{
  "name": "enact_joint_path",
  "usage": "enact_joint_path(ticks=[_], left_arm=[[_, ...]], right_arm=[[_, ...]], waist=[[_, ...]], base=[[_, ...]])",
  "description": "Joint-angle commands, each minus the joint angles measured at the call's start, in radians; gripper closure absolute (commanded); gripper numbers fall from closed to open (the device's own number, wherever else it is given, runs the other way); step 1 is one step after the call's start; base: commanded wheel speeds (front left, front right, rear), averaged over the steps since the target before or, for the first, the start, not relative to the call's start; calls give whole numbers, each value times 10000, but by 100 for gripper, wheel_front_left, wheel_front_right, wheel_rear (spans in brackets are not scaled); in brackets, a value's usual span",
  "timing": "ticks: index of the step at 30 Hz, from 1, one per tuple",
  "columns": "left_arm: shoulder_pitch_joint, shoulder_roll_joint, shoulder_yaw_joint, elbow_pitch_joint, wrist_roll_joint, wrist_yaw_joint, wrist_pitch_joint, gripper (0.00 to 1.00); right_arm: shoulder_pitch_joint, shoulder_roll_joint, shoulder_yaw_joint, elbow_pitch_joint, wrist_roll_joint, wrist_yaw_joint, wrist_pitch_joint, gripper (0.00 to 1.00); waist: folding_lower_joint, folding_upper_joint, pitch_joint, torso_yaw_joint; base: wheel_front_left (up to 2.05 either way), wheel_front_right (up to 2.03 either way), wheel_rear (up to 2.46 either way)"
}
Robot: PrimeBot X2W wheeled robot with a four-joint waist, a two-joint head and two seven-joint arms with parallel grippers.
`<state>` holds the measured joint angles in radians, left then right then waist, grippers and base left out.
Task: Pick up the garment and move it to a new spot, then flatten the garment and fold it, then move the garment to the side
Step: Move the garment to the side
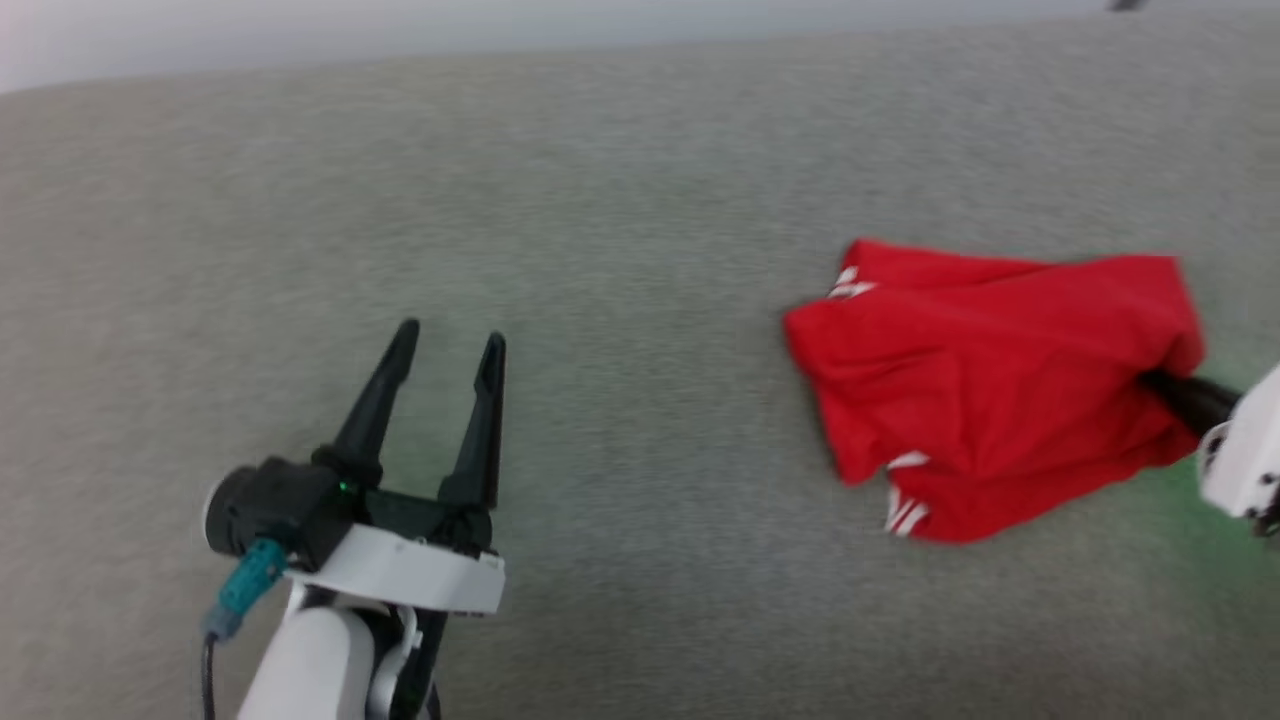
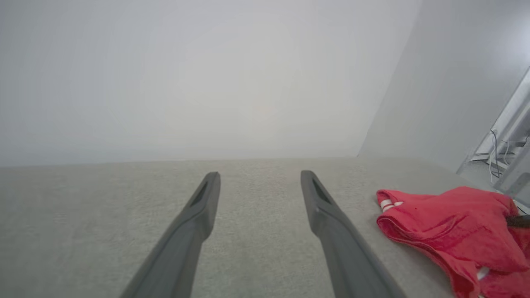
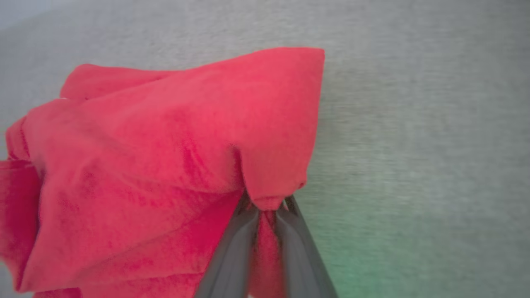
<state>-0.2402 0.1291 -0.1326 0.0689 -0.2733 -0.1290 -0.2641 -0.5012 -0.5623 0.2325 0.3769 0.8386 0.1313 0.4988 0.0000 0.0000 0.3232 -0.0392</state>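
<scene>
The garment [image 1: 990, 385] is a bunched red shirt with bits of white striped trim, lying at the right of the grey surface. It also appears at the right edge of the left wrist view as a red garment [image 2: 455, 231]. My right gripper [image 3: 268, 203] is shut on a fold of the garment [image 3: 165, 165], and its dark fingers disappear into the cloth at the right edge of the head view. My left gripper [image 1: 447, 342] hovers open over bare surface well to the left of the garment, nothing between its fingers [image 2: 194, 223]. The chest lettering is hidden.
A grey fabric-covered surface [image 1: 600, 180] spreads across the whole scene, with a pale wall behind its far edge. A white stand with cables [image 2: 503, 145] shows at the far right in the left wrist view.
</scene>
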Motion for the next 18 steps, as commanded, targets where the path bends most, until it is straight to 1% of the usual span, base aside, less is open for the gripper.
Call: enact_joint_path(ticks=[1,4,7,11,14,18], left_arm=[[-185,156,-92,-26,-6,-25,5,0],[-644,365,-294,0,99,-25,5,0],[-1059,578,-414,121,179,-25,7,0],[-1666,815,-496,183,196,-25,5,0],[-2076,1021,-601,160,228,-25,5,0],[-2552,1168,-772,52,267,-25,5,0]], right_arm=[[-85,-108,-227,111,54,-11,-281,100],[-130,-340,-624,391,124,-11,-710,100],[-270,-654,-820,694,-134,-11,-1030,100],[-690,-942,-1103,1241,-406,-11,-1452,100],[-1167,-976,-1449,1845,-596,-11,-1949,100],[-1800,-1054,-1769,2632,-812,-11,-2511,100]], waist=[[0,0,394,-935],[0,0,677,-1376],[0,0,970,-1760],[0,0,1355,-2099],[0,0,1645,-2209],[0,0,1973,-2135]], base=[[0,0,0],[0,0,0],[0,0,0],[0,0,0],[0,0,0],[0,0,0]])
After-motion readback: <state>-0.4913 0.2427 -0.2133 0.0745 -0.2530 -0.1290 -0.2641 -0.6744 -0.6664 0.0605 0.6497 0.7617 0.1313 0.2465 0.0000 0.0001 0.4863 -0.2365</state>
